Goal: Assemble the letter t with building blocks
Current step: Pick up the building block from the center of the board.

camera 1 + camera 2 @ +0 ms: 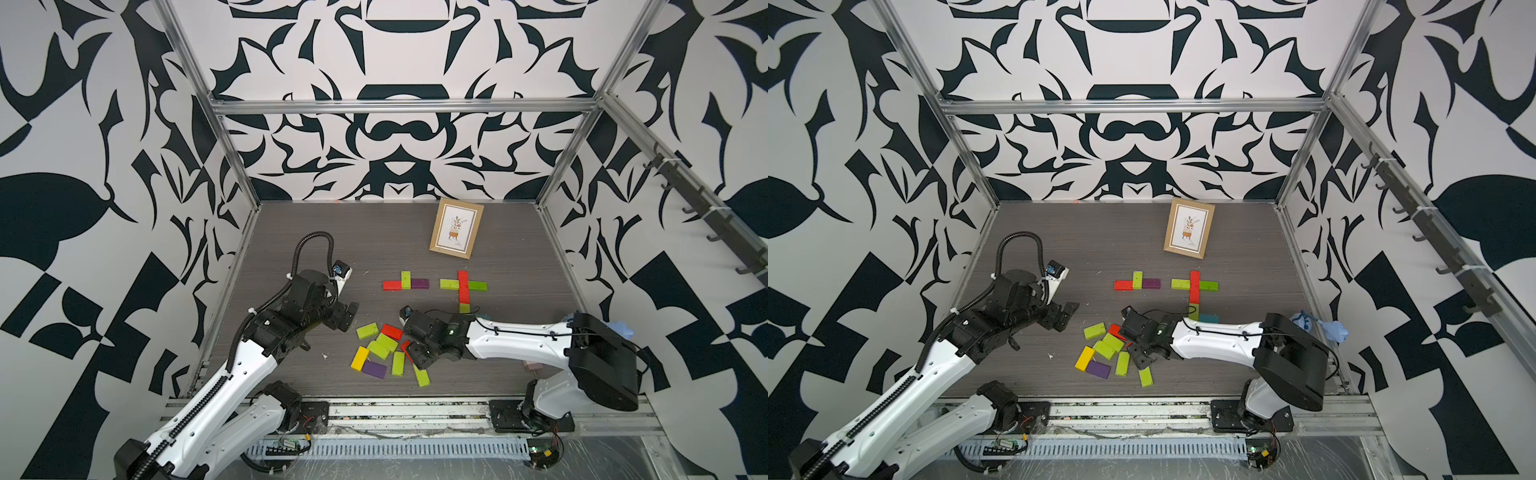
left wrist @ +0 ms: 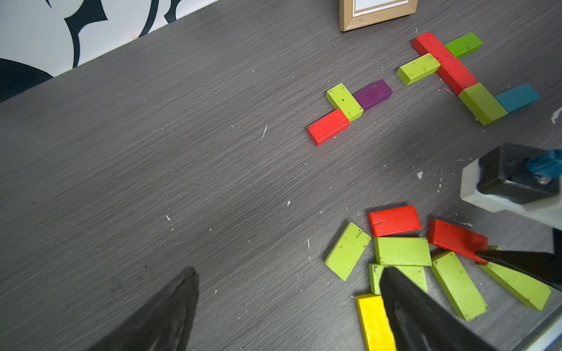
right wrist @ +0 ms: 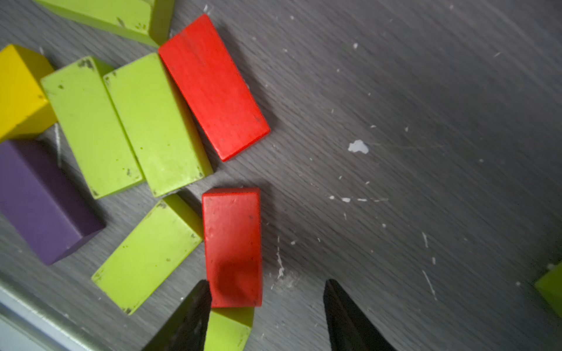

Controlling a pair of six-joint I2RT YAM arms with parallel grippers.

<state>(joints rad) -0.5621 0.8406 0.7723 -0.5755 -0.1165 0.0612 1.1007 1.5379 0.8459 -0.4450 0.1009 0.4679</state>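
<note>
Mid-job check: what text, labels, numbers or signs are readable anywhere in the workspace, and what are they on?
Nothing can be read in any view.
picture frame: there is a tiny caption line under the plant drawing, too small and blurred to read.
building blocks: plain paint with scuff marks, no letters or numbers.
Walls: an abstract black-and-white pattern, no writing.

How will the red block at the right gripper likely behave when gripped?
The red block looks rigid with flat sides, so it should clamp without bending. One end seems to rest on a lime green block, so it may rock or pivot. The right gripper sits off-centre around it, so the block will probably slide sideways first.
</note>
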